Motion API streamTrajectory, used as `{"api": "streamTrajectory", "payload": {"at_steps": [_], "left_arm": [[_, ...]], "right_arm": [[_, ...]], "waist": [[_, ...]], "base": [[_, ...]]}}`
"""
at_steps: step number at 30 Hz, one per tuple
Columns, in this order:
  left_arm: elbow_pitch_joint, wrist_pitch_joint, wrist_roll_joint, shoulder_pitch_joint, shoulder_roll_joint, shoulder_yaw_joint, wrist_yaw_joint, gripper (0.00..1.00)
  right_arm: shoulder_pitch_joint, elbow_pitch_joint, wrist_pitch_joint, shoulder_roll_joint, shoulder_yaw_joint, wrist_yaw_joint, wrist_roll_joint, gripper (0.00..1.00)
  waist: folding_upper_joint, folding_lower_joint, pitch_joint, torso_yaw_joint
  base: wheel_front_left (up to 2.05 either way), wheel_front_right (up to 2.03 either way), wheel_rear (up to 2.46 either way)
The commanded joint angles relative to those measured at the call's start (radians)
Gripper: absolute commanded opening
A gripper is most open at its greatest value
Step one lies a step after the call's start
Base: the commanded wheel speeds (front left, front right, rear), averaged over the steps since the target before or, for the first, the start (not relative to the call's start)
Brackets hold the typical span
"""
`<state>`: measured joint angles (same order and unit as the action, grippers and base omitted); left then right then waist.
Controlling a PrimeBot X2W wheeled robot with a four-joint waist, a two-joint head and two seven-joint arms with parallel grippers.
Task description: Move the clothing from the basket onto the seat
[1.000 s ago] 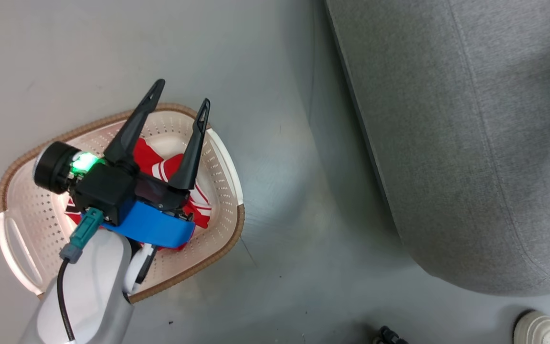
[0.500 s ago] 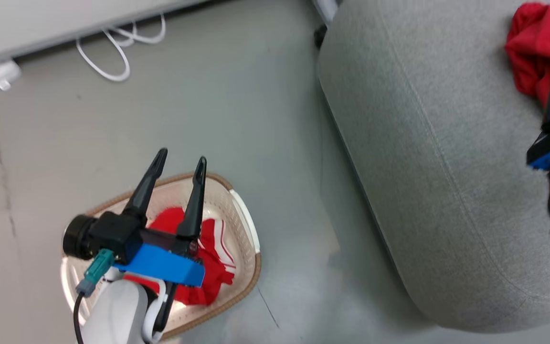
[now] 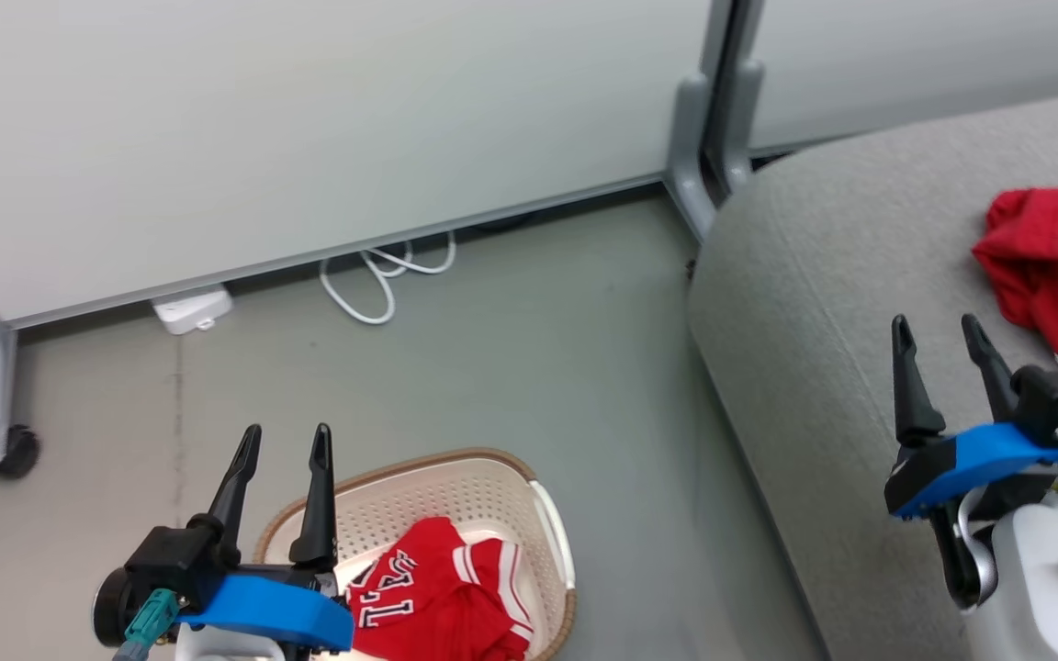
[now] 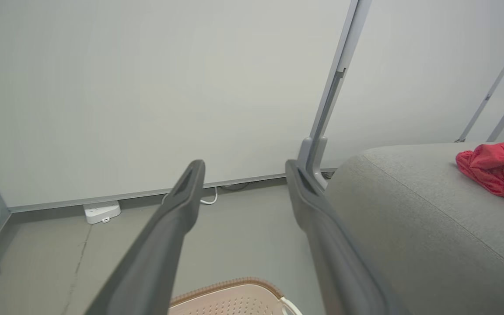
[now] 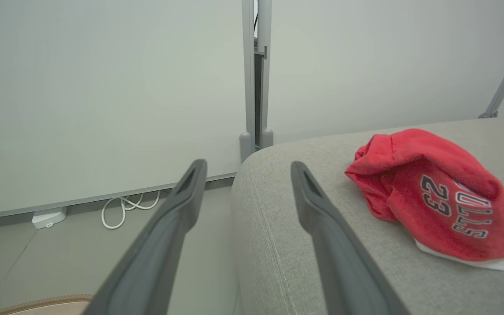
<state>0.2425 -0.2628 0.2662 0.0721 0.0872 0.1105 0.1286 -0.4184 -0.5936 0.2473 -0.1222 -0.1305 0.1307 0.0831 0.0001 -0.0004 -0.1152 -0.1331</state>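
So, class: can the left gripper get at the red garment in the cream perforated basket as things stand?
Probably yes. The left gripper is open and empty near the red garment, which lies uncovered in the open-topped cream perforated basket; nothing stands between them, though it points away.
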Motion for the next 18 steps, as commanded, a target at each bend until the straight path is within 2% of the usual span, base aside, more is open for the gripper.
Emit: {"api": "streamTrajectory", "payload": {"at_steps": [1,4,5,8,18], "left_arm": [[0.006,-0.003,-0.004,-0.016,-0.005,-0.014,0.002,1.0],[0.011,-0.003,-0.005,-0.026,-0.01,-0.022,0.002,1.0],[0.017,-0.003,-0.007,-0.041,-0.011,-0.043,0.002,1.0],[0.028,-0.003,-0.01,-0.052,-0.008,-0.058,0.003,1.0],[0.048,-0.003,-0.006,-0.09,0.004,-0.091,0.003,1.0]], "right_arm": [[0.047,0.039,-0.007,0.01,0.006,0.0,-0.005,1.0],[0.092,0.093,-0.007,0.017,0.019,0.0,-0.023,1.0],[0.163,0.17,-0.017,0.037,0.029,0.0,-0.038,1.0],[0.222,0.233,-0.034,0.055,0.049,0.0,-0.045,1.0],[0.352,0.334,-0.081,0.072,0.102,0.0,0.013,1.0]], "waist": [[-0.0001,0.0004,0.056,0.067],[-0.0001,0.0004,0.068,0.094],[-0.0001,0.0004,0.082,0.128],[-0.0001,0.0004,0.092,0.153],[-0.0001,0.0004,0.121,0.193]], "base": [[0.0,0.0,0.0],[0.0,0.0,0.0],[0.0,0.0,0.0],[0.0,0.0,0.0],[0.0,0.0,0.0]]}}
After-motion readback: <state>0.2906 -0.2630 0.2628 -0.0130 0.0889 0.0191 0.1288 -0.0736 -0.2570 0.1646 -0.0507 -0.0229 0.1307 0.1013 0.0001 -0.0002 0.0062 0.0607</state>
